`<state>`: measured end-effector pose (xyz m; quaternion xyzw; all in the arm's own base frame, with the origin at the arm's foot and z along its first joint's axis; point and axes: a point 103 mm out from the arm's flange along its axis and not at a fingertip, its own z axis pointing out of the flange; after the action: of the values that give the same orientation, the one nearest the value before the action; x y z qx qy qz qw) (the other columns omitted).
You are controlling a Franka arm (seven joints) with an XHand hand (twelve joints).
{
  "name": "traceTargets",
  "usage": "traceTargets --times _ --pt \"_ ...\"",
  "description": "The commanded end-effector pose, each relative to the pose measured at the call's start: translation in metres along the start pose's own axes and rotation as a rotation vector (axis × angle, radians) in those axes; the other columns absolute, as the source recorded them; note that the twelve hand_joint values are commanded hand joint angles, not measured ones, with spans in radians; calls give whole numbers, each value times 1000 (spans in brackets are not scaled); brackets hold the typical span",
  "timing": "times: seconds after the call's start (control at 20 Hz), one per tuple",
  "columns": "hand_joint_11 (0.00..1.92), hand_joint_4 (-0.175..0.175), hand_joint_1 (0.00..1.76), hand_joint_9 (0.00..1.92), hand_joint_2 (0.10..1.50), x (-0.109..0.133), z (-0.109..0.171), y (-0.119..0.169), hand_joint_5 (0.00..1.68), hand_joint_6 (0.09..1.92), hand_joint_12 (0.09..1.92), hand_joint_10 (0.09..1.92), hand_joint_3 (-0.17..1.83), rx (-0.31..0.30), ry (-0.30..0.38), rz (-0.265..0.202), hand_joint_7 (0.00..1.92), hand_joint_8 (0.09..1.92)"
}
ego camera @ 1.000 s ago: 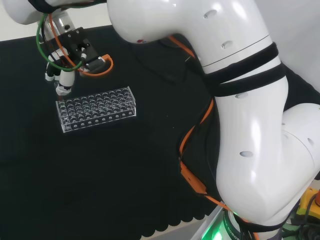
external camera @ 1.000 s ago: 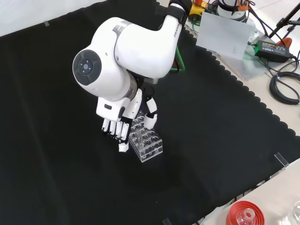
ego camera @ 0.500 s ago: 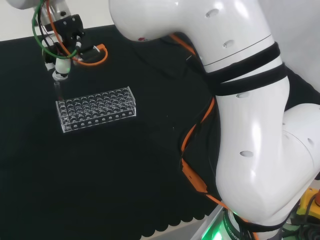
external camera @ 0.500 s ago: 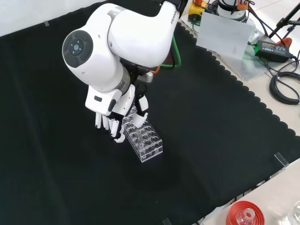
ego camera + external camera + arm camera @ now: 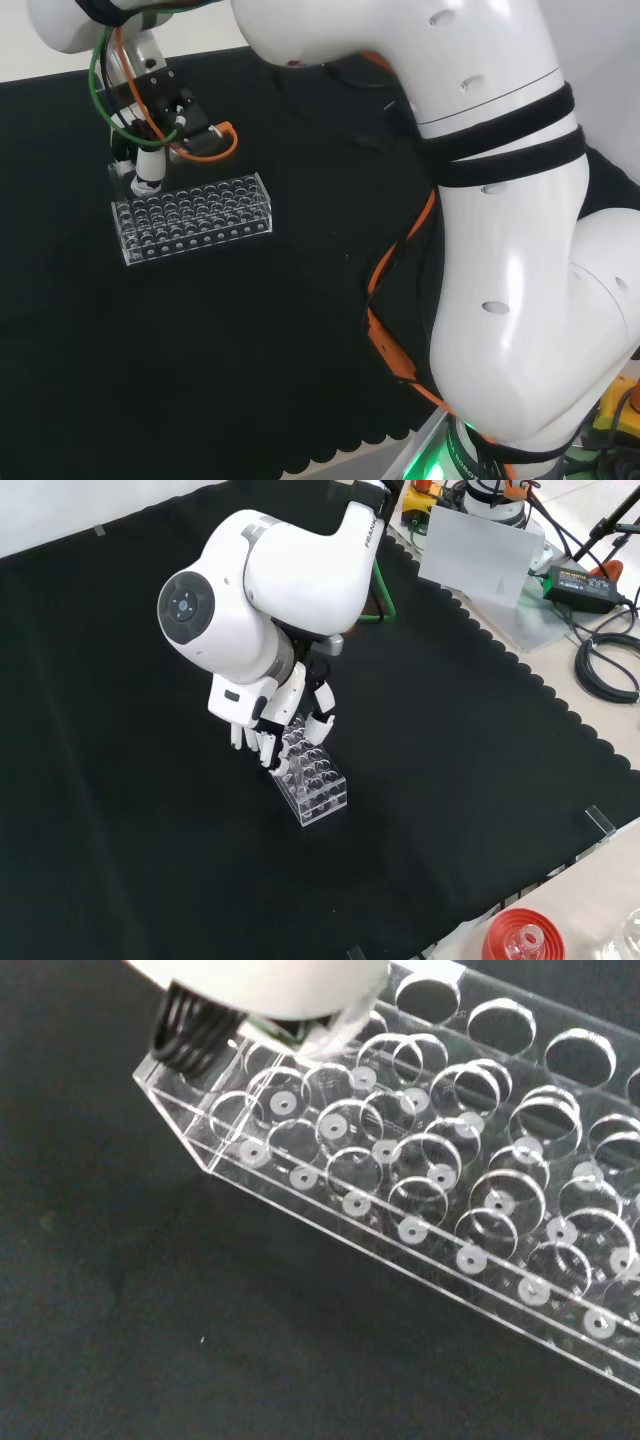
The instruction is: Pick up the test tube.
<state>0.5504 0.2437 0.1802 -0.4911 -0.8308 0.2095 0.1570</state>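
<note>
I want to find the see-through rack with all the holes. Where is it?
In the head view the clear test tube rack lies on the black cloth at the left, its left end right under the hand.

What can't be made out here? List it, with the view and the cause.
- Test tube: clear glass; no view plainly shows whether the hand holds one.
- Fingertips: head view, too small above the rack.
- Rack's far end: wrist view, cut off by the edge.
</note>
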Motion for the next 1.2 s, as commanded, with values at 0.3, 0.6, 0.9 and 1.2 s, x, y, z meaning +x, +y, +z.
traceTargets --times 0.3,0.6,0.9,1.2 --pt "571 -155 1083 838 556 8 -12 7 494 882 1399 771 831 -42 23 -23 930 775" --pt "572 -155 1093 841 553 16 -16 11 495 885 1402 778 831 -48 17 -40 948 786" --pt "608 -168 1125 891 548 24 -18 14 553 913 1383 763 836 -48 15 -41 1067 767" --pt "674 -175 1155 997 548 26 -16 13 678 929 1344 700 833 -63 16 -34 1208 726"
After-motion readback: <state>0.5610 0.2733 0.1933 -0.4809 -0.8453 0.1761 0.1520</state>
